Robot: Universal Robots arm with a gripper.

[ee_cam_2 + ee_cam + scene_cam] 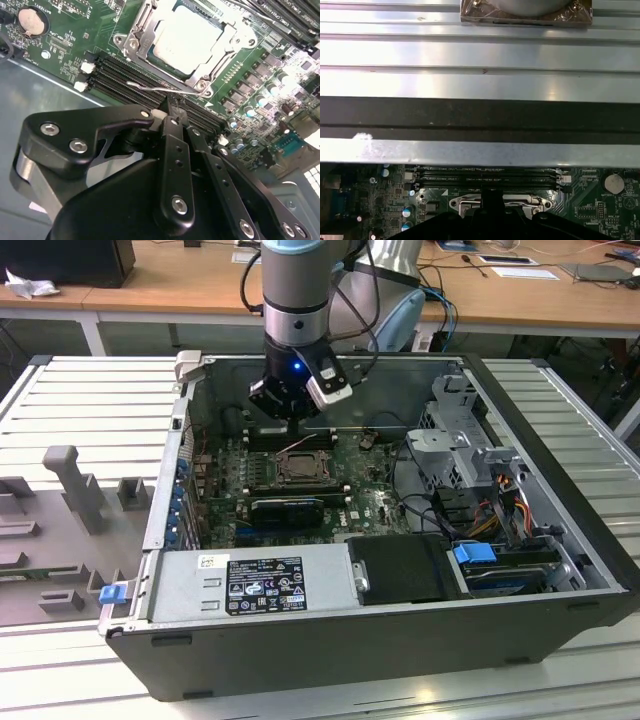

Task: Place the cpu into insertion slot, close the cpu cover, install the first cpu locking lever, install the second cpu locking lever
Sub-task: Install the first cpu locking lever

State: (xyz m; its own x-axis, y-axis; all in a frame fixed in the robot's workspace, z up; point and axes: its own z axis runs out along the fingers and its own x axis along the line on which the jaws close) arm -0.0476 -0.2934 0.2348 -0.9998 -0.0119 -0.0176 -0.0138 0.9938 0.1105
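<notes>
1. cpu [186, 37]: small square chip, grey metal top face up, seated flat in the insertion slot [176, 71]; only the slot's dark frame shows, at the chip's edge.
2. cpu cover [145, 30]: silver frame plate, down flat around the chip, which shows through its cut-out centre.
3. locking lever [155, 88]: thin silver rod raised and angled away from one cover edge; not latched.

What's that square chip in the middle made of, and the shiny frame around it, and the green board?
The cpu looks like matte grey metal on top: pale with a dull sheen. The cpu cover seems bright stamped steel, since it glints silver. The green board is probably lacquered fibreglass, though looks alone can't settle that.
</notes>
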